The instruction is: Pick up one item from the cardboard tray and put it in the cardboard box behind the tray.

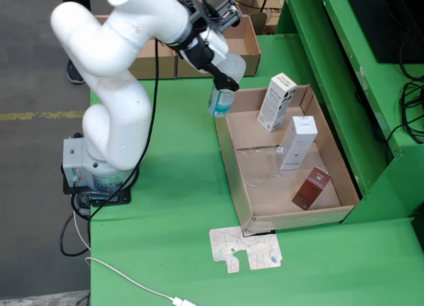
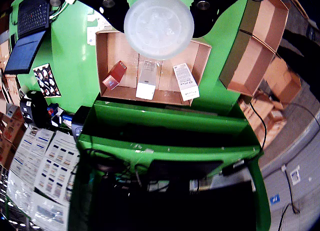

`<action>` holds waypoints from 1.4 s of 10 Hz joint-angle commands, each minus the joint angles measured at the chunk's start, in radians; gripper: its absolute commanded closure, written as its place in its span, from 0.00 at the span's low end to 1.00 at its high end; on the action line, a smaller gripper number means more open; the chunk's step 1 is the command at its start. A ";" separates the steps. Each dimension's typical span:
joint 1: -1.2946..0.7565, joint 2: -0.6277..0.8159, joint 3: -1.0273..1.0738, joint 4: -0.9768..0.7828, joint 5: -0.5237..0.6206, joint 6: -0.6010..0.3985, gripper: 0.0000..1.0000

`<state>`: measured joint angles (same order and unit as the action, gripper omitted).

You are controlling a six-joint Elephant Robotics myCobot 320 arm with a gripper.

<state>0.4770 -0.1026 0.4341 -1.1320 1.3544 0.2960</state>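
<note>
Three cartons are sitting in the cardboard tray (image 1: 230,161) on the green worktop (image 1: 172,213): a white carton with dark print (image 1: 276,102) leaning at the far end, a plain white carton (image 1: 297,142) in the middle, and a dark red carton (image 1: 311,187) nearest the fixed camera. The white arm (image 1: 109,67) is reaching over from the left of the fixed view, and its gripper (image 1: 222,71) is clamping a clear plastic bottle with a blue label (image 1: 222,97), holding it in the air just outside the tray's far left corner. The bottle is hanging above the worktop, touching nothing else. In the gripper's own camera, the bottle's round translucent end (image 2: 158,25) is filling the top of the frame between the black gripper parts. Beyond the tray, open cardboard boxes (image 1: 242,44) are standing at the worktop's far edge. A flat scrap of printed cardboard (image 1: 245,250) is lying on the worktop just in front of the tray.
</note>
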 commanded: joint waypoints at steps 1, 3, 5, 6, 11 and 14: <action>-0.049 -0.085 -0.434 0.433 0.051 -0.082 1.00; -0.025 -0.103 -0.434 0.478 0.050 -0.082 1.00; -0.013 -0.111 -0.434 0.482 0.046 -0.077 1.00; -0.013 -0.111 -0.434 0.482 0.046 -0.077 1.00; 0.033 -0.172 -0.434 0.621 0.027 -0.063 1.00; 0.025 -0.204 -0.434 0.681 0.029 -0.075 1.00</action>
<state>0.5000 -0.3190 -0.0199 -0.5168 1.3896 0.2269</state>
